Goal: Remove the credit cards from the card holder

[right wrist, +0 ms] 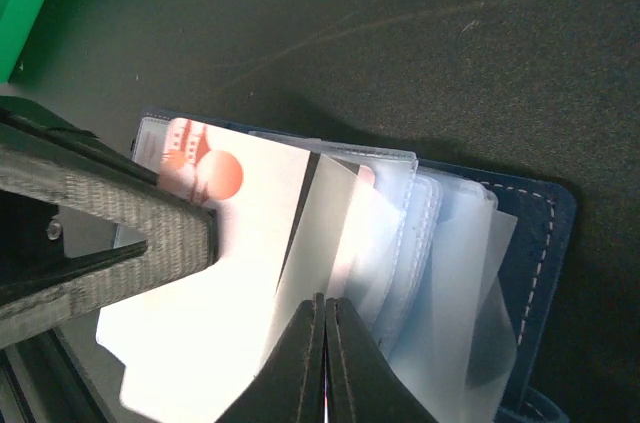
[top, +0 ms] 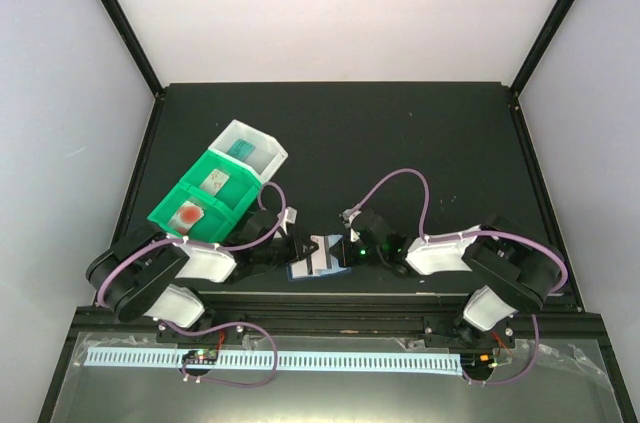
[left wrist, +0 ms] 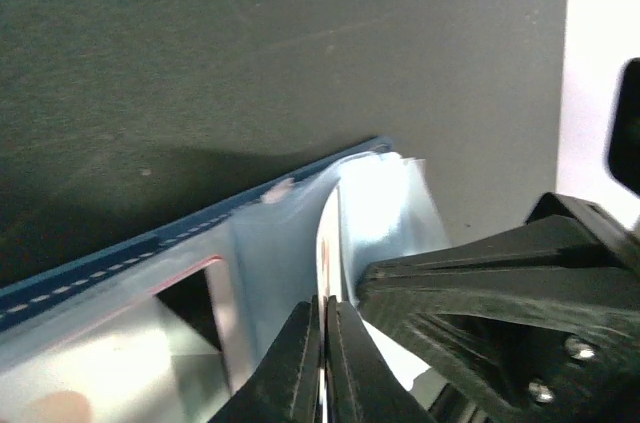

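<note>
The navy card holder (top: 316, 257) lies open on the black table between my two grippers; its stitched navy edge shows in the left wrist view (left wrist: 130, 253) and the right wrist view (right wrist: 545, 243). A white credit card with a red-orange disc (right wrist: 225, 243) sticks out of its clear pockets. My left gripper (left wrist: 325, 318) is shut on that card's thin edge; it also shows in the top view (top: 297, 246). My right gripper (right wrist: 325, 311) is shut on a clear pocket leaf (right wrist: 330, 233) of the holder, and shows in the top view (top: 344, 248).
A green two-compartment bin (top: 160, 213) and a white bin (top: 268, 146) stand to the left behind the holder, each holding a small item. The green bin's corner shows in the right wrist view (right wrist: 25, 3). Black frame posts rise at the table's back corners.
</note>
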Available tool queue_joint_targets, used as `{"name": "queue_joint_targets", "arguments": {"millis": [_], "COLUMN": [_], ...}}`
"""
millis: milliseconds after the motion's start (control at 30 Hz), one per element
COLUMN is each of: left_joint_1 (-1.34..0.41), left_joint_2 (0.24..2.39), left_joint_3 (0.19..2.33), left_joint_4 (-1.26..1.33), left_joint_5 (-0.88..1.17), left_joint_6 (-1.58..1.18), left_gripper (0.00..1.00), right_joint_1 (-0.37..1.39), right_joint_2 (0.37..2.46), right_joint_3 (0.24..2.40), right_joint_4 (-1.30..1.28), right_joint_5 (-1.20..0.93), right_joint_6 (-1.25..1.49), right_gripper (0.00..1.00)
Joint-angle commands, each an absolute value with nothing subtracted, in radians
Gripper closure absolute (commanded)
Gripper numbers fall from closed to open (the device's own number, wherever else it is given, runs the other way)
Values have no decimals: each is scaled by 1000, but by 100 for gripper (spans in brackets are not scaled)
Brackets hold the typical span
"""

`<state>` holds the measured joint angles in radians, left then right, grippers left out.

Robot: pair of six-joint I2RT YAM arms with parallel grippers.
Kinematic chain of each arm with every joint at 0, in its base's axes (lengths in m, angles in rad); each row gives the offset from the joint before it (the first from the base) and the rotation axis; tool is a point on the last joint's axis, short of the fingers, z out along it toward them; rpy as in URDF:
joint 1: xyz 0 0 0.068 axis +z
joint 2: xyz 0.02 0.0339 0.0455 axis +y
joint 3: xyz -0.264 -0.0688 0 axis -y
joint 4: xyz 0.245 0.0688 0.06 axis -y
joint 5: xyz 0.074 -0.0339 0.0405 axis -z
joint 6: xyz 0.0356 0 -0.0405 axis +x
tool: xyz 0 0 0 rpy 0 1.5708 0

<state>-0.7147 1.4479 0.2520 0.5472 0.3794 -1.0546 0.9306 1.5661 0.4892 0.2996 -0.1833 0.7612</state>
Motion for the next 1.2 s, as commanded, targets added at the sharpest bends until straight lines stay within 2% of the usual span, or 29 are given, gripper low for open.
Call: {"name": "queue_joint_targets", "arguments": {"millis": [0, 400, 700, 1033, 1167], "left_joint_1": [-716, -715, -716, -729, -748], "left_joint_2": [1407, 1288, 1014, 769, 706], "left_joint_3": [265, 283, 325, 292, 290], "left_joint_4": [508, 341, 101, 146, 151], "left_joint_5": [368, 293, 146, 49, 20], "left_joint_6": [-1034, -991, -858, -547, -450], "left_gripper": [98, 98, 98, 98, 98], "right_joint_1": [927, 926, 926, 923, 922], "right_joint_2": [1599, 1596, 1517, 1284, 1220], "right_joint_3": [450, 468, 494, 606, 669], "right_joint_4": [201, 174, 122, -97, -154], "right_joint_5": [-123, -123, -154, -149, -183], "right_joint_6": [754, 756, 750, 779, 828], "right_gripper": [95, 95, 93, 88, 78]}}
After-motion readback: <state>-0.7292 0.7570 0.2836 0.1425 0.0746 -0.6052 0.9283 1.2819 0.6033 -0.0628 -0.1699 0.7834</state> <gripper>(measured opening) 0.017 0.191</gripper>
